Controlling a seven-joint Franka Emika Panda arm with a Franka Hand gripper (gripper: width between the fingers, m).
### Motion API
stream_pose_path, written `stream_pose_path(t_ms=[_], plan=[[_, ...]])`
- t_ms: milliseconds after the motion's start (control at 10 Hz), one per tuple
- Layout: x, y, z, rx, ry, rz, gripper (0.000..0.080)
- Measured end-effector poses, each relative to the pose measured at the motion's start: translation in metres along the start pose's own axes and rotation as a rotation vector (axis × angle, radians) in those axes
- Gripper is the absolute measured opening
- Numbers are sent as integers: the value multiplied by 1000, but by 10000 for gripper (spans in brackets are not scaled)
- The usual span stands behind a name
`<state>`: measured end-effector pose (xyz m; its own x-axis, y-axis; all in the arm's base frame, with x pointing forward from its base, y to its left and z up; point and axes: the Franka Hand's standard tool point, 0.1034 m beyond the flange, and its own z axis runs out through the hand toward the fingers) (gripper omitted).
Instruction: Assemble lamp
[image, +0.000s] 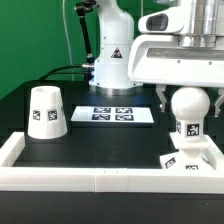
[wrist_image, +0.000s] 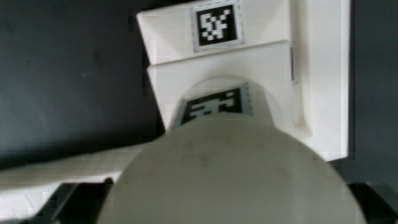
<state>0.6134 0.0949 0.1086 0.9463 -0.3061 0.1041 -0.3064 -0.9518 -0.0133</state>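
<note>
The jaws hang spread wide, one dark finger (image: 163, 97) on each side of the bulb's round head. Whether the pads press on the head cannot be told.

The bulb (image: 188, 104) (wrist_image: 214, 170) sits between and just under the jaws. It is smooth, matt white plastic, with a ball-shaped head over a narrower neck that carries a black-and-white square tag. It stands upright with its long axis vertical, head up toward the jaws and neck down into the base.

The base (image: 195, 152) (wrist_image: 267, 70) lies straight below the jaws. It is a small, squarish white block with flat faces, also tagged, and it rests on the black bench (image: 110, 145).

A low white rail (image: 100, 178) runs across the bench just in front of the base.

The marker board (image: 112, 114) lies flat, off to the side of the jaws toward the exterior view's left.

The shade (image: 47, 110) stands well apart from the jaws, farther that same way. It is a white tapered cup, upright on its wider end with the narrow end up.
</note>
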Motion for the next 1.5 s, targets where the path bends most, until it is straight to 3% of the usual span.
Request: stream_pose_path(t_ms=[300,700,900,1100,1200,1500], plan=[[-10,-5,3,-22,-81,319,577],[-7,-4,3,-29,-118,564,577],[-7,-5,3,-29,-119,589,577],[-10,-9,2,-20,-114,503,685],[-14,-13,-1,-16,-113,452,685],[-28,-21,-24,-1,-104,368,698]])
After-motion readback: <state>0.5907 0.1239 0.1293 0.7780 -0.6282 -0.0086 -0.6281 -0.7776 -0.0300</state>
